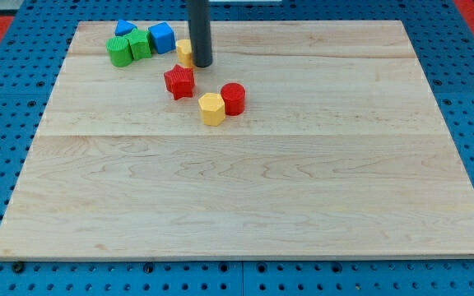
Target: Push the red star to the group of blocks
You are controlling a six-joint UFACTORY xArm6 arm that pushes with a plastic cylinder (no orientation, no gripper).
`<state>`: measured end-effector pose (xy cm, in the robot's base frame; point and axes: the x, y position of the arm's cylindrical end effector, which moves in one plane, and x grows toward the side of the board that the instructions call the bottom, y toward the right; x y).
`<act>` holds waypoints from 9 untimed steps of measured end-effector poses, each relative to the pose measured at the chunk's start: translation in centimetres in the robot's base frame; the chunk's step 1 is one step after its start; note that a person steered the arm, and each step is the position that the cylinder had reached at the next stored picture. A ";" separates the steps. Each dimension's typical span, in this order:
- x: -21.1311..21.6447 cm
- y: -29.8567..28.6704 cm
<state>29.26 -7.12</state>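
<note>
My tip (pixel 202 65) just above red star (pixel 179 81), yellow block (pixel 185 53) (shape unclear) half hidden

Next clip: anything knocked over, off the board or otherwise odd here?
Nothing stands out. All blocks sit flat on the wooden board. My tip rests by a partly hidden yellow block, above the red star.

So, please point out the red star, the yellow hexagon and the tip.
red star (pixel 179 81), camera view, centre of its top face
yellow hexagon (pixel 211 108), camera view, its top face
my tip (pixel 202 65), camera view, rod's very end
</note>
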 end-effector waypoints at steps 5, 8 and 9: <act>2.9 -1.6; 5.7 -4.2; 6.0 -5.3</act>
<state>35.31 -12.41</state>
